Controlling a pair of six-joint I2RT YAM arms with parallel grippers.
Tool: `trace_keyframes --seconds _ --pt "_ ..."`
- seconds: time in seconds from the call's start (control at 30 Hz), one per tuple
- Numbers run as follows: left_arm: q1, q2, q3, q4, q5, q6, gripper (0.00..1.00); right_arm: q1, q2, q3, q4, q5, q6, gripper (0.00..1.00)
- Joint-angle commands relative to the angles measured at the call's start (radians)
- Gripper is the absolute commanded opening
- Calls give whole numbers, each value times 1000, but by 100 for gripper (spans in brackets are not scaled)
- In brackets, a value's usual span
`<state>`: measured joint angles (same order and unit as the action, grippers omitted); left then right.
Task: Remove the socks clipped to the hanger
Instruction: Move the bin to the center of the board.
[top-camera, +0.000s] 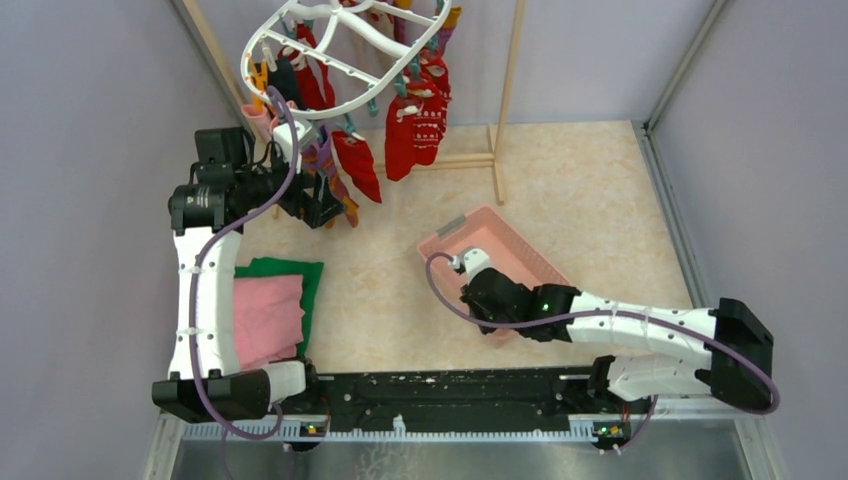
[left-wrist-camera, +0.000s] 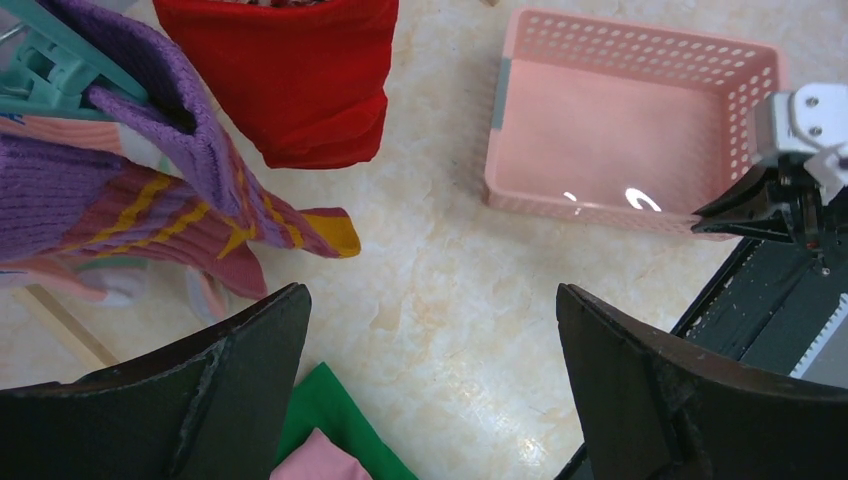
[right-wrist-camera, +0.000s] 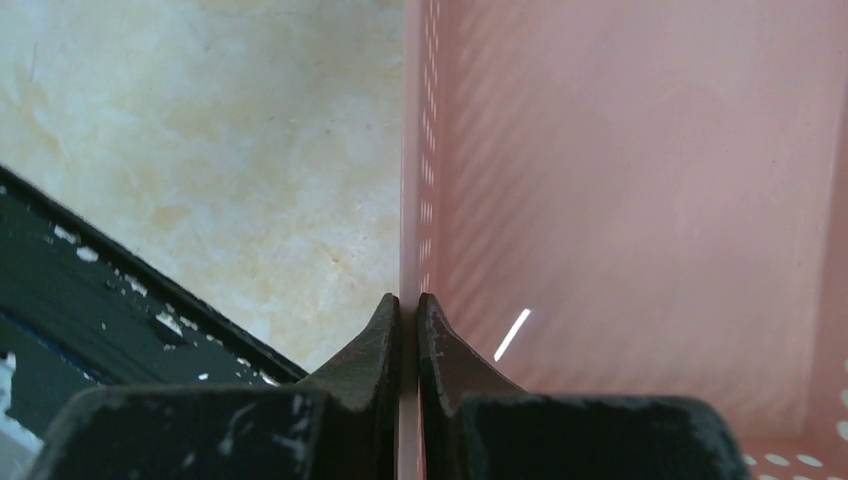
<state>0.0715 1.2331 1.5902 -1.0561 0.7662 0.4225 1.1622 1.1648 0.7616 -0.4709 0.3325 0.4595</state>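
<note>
Top external: socks (top-camera: 415, 125) clipped on hanger (top-camera: 246, 70).
Right end effector (right-wrist-camera: 408, 300) is clamped on basket (right-wrist-camera: 415, 150), moving it; left end effector (left-wrist-camera: 432, 300) is released.

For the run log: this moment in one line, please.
left gripper: open, empty, near purple-striped sock | right gripper: shut on pink basket wall | socks: clipped to hanger, none in basket

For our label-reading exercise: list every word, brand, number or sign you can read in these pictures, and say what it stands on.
No text can be read.
The white patterns on the red fabric socks are too small to tell as letters.
The pink perforated plastic basket shows no print.
</note>
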Motion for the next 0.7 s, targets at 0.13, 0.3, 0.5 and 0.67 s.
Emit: trace_keyframes --seconds 0.13,0.3,0.5,0.67 --pt "4 -10 44 -6 -7 20 99 20 45 71 119 -225 -354 12" --pt "4 -9 45 -1 -2 13 99 23 51 82 50 -200 -350 35" --pt "4 -8 55 1 -8 10 99 20 -28 172 -21 -18 -223 70" --pt "5 -11 87 -18 0 15 99 -67 -81 215 14 142 155 85"
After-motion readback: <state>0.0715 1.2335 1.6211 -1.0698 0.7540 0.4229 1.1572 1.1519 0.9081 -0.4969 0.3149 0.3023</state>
